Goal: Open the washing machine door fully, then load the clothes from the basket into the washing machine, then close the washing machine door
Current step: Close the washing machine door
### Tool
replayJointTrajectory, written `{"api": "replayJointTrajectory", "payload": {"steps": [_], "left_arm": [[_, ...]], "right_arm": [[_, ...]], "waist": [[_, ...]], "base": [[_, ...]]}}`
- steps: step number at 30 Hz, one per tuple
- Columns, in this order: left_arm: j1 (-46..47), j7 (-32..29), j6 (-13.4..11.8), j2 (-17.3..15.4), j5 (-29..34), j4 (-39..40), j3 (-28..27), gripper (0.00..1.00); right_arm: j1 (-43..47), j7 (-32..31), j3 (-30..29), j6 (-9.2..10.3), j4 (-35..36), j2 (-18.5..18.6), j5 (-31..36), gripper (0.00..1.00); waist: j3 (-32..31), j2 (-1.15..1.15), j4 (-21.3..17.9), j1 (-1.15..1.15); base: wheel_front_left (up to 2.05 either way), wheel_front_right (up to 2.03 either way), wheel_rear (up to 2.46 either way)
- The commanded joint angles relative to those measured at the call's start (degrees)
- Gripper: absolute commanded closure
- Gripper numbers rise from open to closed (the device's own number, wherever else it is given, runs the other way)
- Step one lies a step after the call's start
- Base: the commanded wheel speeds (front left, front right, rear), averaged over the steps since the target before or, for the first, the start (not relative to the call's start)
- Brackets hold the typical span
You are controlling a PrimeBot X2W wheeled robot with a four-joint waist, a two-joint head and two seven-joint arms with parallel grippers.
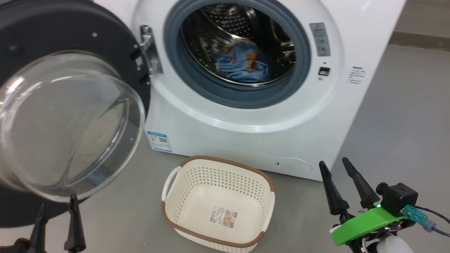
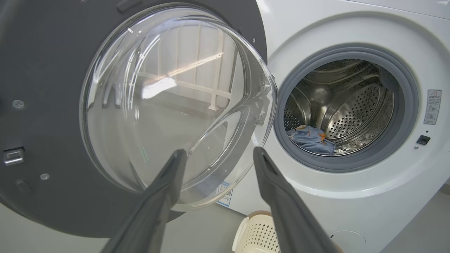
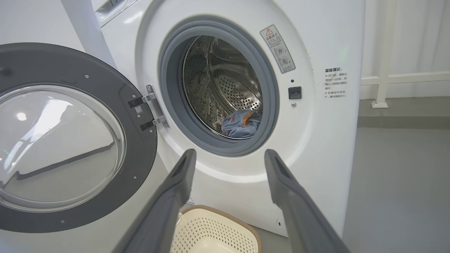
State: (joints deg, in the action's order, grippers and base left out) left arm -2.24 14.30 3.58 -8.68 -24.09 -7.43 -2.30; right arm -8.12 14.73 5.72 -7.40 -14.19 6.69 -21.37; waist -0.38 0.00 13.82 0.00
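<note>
The washing machine door (image 1: 66,123) is swung wide to the robot's left on its hinge (image 1: 149,49), so that its inner face and clear glass bowl are turned toward the robot. The round mouth of the washing machine (image 1: 246,130) is left uncovered. The basket (image 1: 228,162) is set on the floor just in front of the machine, below the mouth, with nothing but its label seen on the bottom. Of the clothes, a blue garment (image 1: 242,65) with orange print is seen low in the drum (image 1: 239,28). Whether a second cloth lies with it cannot be told. Loading is therefore judged done, and closing the door is taken as the step in hand.

That step turns on one relation. The door stands out and to the left of the mouth, hung on an upright hinge line at the mouth's left edge, and its free edge lies farthest left. A push rightward and toward the machine is what would be called for.

The left gripper (image 1: 58,201) is placed just beneath the door's lower rim, and in its wrist view its fingers are aimed at the lower part of the glass bowl. It is clearly the nearer arm. No contact with the door can be made out. The right gripper (image 1: 334,162) is held well apart, on the far side of the basket, by the machine's lower right corner.

Both pairs of fingers are spread wide, and nothing is held between either pair.
</note>
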Motion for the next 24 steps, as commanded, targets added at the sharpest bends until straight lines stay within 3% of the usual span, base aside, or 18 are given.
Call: {"api": "replayJointTrajectory", "payload": {"steps": [1, 24], "left_arm": [[1.0, 0.6, -0.7, -1.1, 0.4, 1.2, -2.0, 0.00], [0.1, -0.1, -2.2, -1.6, 0.3, 2.2, -1.4, 0.00]], "right_arm": [[0.0, 0.3, 1.7, -0.09, 1.2, 0.1, -0.4, 0.00], [-0.1, 0.3, 3.5, -0.09, 0.2, -0.5, -1.5, 0.00]], "waist": [[-0.8, 0.00, 1.7, 0.00], [-1.7, 0.00, 10.4, 0.00]], "base": [[0.00, 0.00, 0.00], [0.00, 0.00, 0.00]]}}
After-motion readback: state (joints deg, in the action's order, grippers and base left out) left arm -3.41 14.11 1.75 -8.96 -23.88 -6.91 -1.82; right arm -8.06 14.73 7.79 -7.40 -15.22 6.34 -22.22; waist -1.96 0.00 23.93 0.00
